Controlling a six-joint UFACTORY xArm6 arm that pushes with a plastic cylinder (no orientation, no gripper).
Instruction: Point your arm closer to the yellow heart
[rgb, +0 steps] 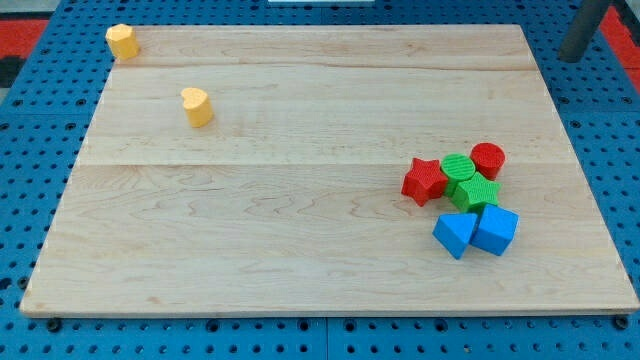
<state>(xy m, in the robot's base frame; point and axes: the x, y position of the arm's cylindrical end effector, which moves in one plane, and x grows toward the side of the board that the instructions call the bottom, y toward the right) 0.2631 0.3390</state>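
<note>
Two yellow blocks lie at the view's left. One (197, 107) sits on the upper-left part of the board and looks like the heart. The other (122, 41) is at the board's top-left corner and its shape is hard to make out. My rod enters at the view's top right, and my tip (570, 58) sits just beyond the board's top-right corner, far from both yellow blocks.
The wooden board (300, 230) lies on a blue pegboard surface. A tight cluster sits at the right: red star (424, 181), green round block (459, 167), red round block (488, 159), green star (475, 193), blue triangle (455, 235), blue cube (495, 229).
</note>
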